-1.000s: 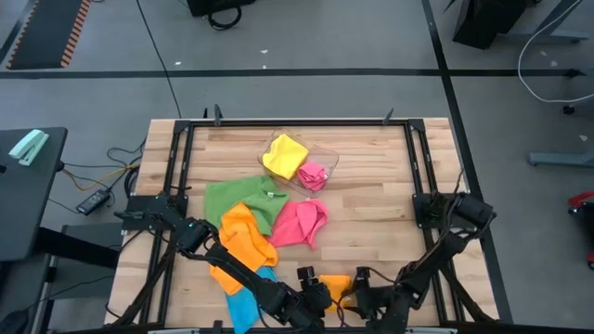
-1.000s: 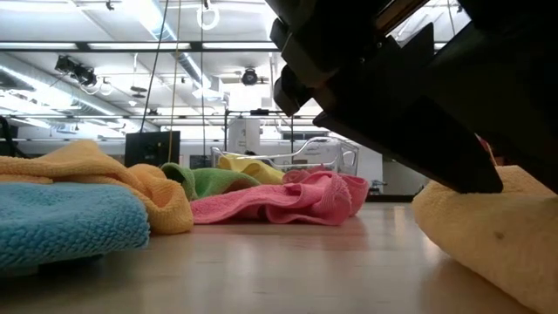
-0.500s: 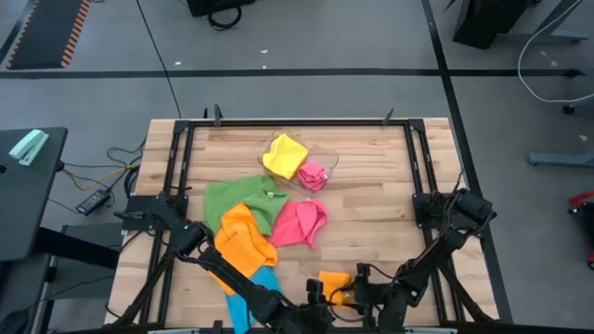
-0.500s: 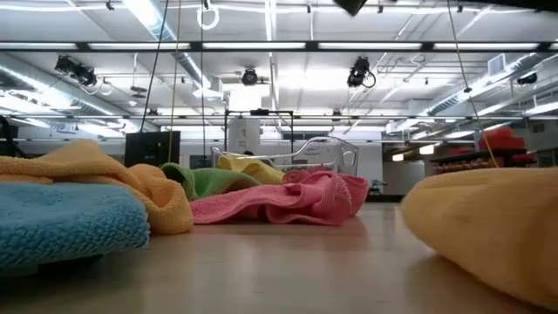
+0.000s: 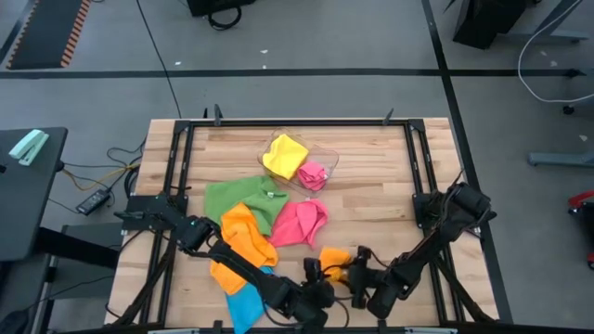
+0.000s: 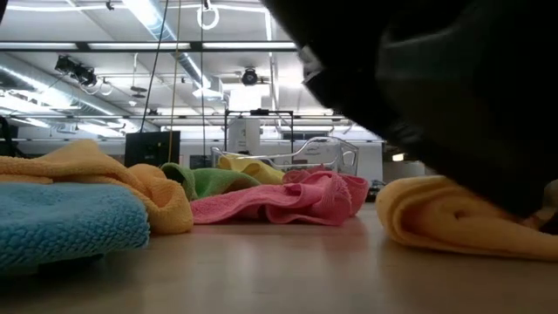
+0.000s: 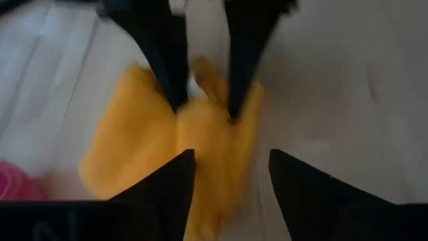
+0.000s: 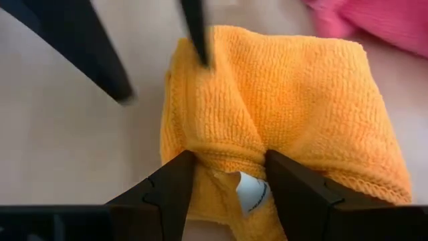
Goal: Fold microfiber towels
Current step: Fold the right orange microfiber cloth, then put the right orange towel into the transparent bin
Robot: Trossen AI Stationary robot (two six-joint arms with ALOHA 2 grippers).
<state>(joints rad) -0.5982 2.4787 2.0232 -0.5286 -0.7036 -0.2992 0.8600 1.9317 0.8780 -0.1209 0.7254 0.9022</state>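
High view: we see the small orange towel now farther up the table, at 6 o'clock. The right gripper grasps its edge; the left gripper has come alongside, fingers spread.

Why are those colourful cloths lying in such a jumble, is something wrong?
Nothing looks damaged or spilled. The green towel, a pink towel and a large orange towel lie crumpled and overlapping mid-table, unfolded. A small orange towel sits bunched between the left claw and the right claw.
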